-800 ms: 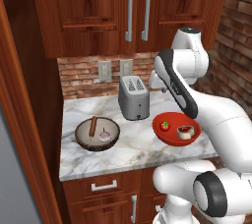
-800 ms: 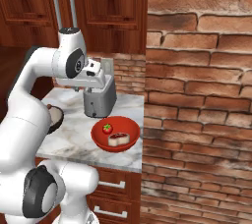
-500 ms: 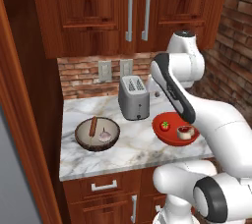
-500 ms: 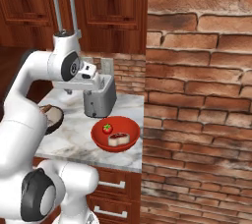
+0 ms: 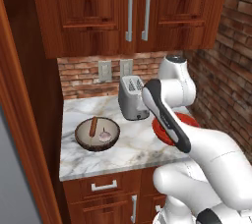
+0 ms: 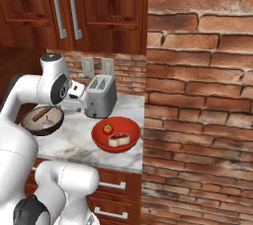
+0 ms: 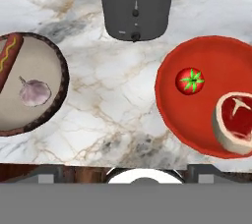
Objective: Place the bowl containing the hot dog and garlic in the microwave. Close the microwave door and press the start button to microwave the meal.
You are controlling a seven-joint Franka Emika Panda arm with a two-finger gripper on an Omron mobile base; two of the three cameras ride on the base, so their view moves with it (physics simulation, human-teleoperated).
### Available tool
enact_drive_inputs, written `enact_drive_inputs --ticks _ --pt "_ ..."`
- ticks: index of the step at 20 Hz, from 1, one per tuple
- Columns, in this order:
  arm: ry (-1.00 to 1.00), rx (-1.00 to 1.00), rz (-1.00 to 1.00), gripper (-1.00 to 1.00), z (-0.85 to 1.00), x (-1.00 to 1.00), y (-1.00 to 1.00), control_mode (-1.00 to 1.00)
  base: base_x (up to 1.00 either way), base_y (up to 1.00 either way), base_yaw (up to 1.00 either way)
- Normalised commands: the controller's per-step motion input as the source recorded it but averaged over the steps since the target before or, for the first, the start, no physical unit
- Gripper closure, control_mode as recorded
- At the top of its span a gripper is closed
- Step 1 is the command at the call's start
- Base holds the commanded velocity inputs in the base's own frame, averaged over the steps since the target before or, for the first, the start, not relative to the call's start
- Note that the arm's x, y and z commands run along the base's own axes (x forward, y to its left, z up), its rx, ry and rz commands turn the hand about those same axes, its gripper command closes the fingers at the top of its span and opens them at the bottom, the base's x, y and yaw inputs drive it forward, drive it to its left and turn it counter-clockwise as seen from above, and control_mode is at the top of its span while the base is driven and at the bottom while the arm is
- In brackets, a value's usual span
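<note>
On the marble counter (image 5: 138,147), white with grey and tan veining: one round bowl (image 5: 97,134), dark brown rough-looking rim, smooth beige inside. In it, one hot dog (image 5: 93,126), a reddish stick with a yellow squiggle in the hand view, and one garlic (image 5: 104,135), a pale pink bulb with a pointed tip. The garlic lies at about 4 o'clock from the hot dog, close beside it.

One toaster (image 5: 132,97), a brushed steel box with rounded corners and two slots, stands at the back of the counter. One glossy red dish (image 6: 116,134) holds one tomato (image 6: 107,129) and one piece of raw meat (image 6: 119,140), pale-rimmed with a red centre.

Gripper (image 6: 78,91) hangs above the counter in front of the toaster, between bowl and dish. In the hand view the bowl sits at 9 o'clock, the dish at 3 o'clock, the toaster at 12. Fingers visible at the bottom edge of the hand view; they are spread wide. Nothing seen in its grasp.

Two cabinet doors (image 5: 135,7) above, dark red wood, each with one vertical steel handle.
</note>
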Motion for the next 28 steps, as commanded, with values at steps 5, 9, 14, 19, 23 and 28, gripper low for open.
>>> enact_drive_inputs --ticks 5,9,14,19,23,28 --pt "-0.02 0.21 -0.07 -1.0 -0.37 -0.02 0.39 -1.0 0.0 0.0 0.0" --pt "0.0 0.27 -0.01 -1.0 -0.43 0.1 0.25 -1.0 0.0 0.0 0.0" --pt "0.02 0.13 0.0 -1.0 -0.34 0.32 0.22 -1.0 0.0 0.0 0.0" --pt "0.14 0.03 0.0 -1.0 -0.25 0.41 0.15 -1.0 0.0 0.0 0.0" --pt "0.16 0.0 0.0 -1.0 -0.28 0.37 0.23 -1.0 0.0 0.0 0.0" --pt "0.12 0.0 0.0 -1.0 -0.23 0.31 0.31 -1.0 0.0 0.0 0.0"
